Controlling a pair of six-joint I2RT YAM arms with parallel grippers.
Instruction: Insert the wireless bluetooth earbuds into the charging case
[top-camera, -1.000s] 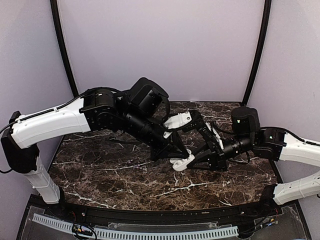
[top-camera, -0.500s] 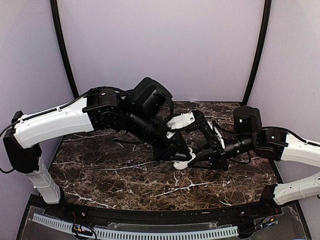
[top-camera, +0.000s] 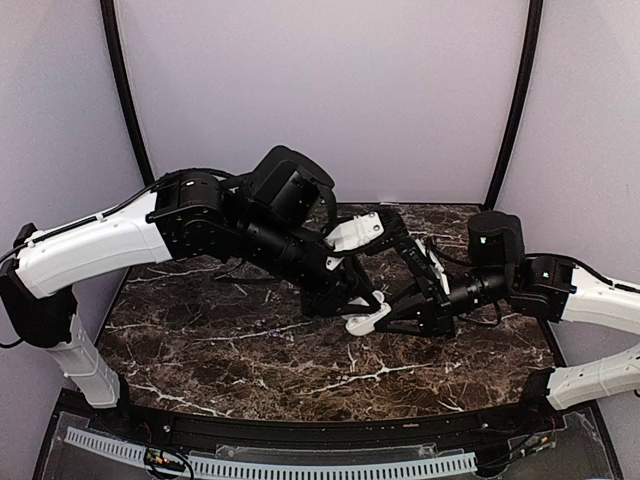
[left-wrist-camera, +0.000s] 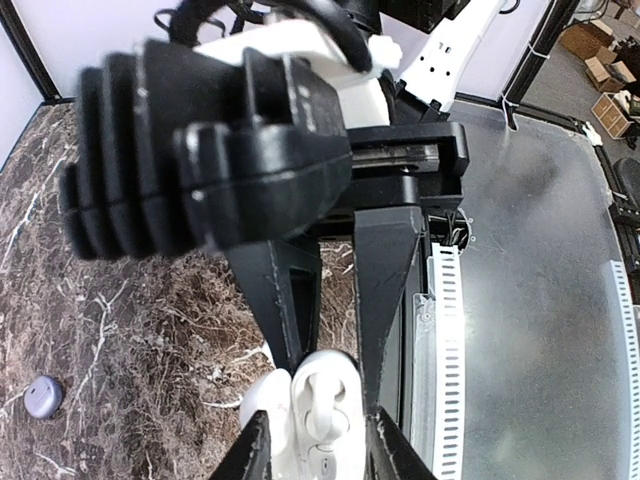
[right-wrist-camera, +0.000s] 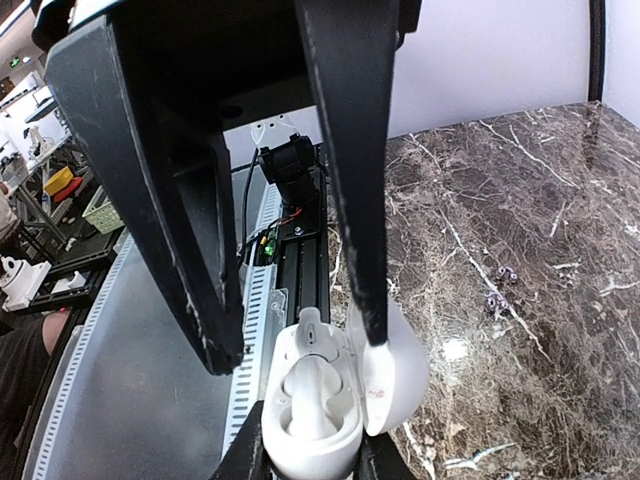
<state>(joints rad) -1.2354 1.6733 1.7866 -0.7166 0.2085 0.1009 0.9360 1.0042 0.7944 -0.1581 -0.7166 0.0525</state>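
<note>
The charging case is open and looks pale white-lilac, with its lid swung to one side. One white earbud sits in its cavity, and it also shows in the left wrist view. I see no second earbud. My right gripper is shut on the case base well above the table. My left gripper is open and straddles the case from the opposite side, one fingertip against the inside of the lid. In the top view the case sits between the two grippers at mid-table.
A small rounded lavender object lies on the marble table away from the grippers. Two tiny grey-purple bits lie on the table beyond the case. The slotted rail runs along the near edge.
The left arm swung slightly right, then rose and drew back a little. The case, in the right gripper, lifted a few pixels. The right arm barely moved.
</note>
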